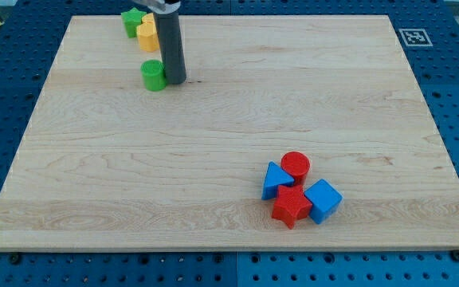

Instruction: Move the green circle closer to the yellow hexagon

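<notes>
The green circle [153,75] lies on the wooden board [134,175] at the upper left. My tip [174,81] touches its right side; the dark rod rises from there toward the view's top. The yellow hexagon [146,36] sits above the green circle, a short gap apart, partly hidden by the rod. A second yellow block [147,18] is behind it, mostly hidden, shape unclear. A green star [131,20] sits to the left of the yellow blocks.
A cluster lies at the lower right: a red circle [296,165], a blue triangle [275,180], a red star [290,206] and a blue cube [323,199]. A marker tag [412,37] is at the board's upper right corner.
</notes>
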